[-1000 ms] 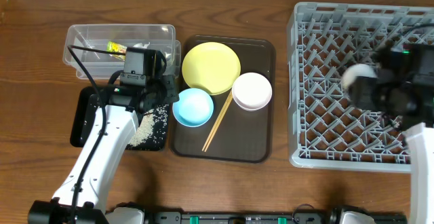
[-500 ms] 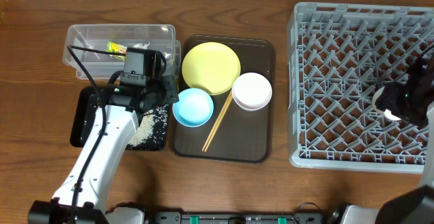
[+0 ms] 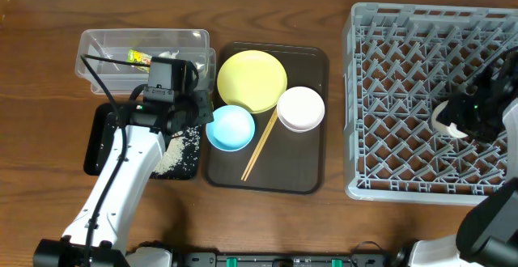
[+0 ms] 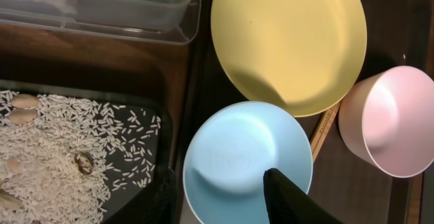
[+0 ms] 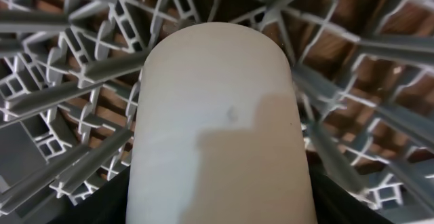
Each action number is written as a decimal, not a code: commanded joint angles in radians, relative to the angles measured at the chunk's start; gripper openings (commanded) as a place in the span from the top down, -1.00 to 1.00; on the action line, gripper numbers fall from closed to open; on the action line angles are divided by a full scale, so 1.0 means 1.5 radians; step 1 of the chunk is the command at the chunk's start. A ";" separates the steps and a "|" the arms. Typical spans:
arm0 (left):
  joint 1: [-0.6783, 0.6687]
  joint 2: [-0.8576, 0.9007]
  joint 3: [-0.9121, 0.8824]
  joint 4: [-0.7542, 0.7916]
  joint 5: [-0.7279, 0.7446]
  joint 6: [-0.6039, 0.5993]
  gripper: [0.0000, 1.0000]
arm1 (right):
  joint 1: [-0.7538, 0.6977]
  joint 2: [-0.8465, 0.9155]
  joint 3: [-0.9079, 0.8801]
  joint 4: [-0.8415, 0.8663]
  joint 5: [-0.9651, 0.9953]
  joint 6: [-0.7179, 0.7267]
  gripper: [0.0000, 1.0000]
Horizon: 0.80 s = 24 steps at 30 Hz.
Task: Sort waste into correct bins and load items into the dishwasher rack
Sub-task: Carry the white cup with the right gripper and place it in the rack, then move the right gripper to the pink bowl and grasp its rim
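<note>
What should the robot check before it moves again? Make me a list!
1. Cup gripped by the right pincer: ok, it is held.
2. Cup above the rack: ok, it is over the rack's right side.
3. Cup lined up with a free slot between pegs: cannot tell.
4. Left pincer ready for the blue bowl: ok, it is open above the bowl.
5. Dishes all loaded: not ok. The blue bowl, plate, white bowl and chopsticks are on the tray.
</note>
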State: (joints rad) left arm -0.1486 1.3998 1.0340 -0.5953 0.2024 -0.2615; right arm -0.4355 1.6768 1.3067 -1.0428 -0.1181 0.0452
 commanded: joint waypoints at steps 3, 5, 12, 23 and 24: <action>0.001 -0.006 0.008 -0.002 -0.009 0.004 0.10 | 0.003 0.035 0.008 -0.003 -0.032 0.009 -0.27; 0.001 -0.005 0.008 -0.002 -0.009 0.004 0.10 | 0.003 0.043 0.008 -0.003 -0.032 0.009 -0.58; 0.001 -0.005 0.008 -0.002 -0.009 0.004 0.09 | 0.003 0.031 0.010 0.003 -0.035 0.010 -0.69; 0.001 -0.005 0.008 -0.002 -0.009 0.004 0.02 | 0.047 -0.077 0.014 0.096 -0.232 -0.030 -0.54; 0.001 -0.005 0.008 -0.002 -0.009 0.004 0.02 | 0.063 -0.085 0.014 0.110 -0.254 -0.044 -0.52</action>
State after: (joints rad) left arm -0.1486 1.3998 1.0340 -0.5953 0.2024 -0.2615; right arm -0.3969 1.5940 1.3087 -0.8989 -0.3416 0.0322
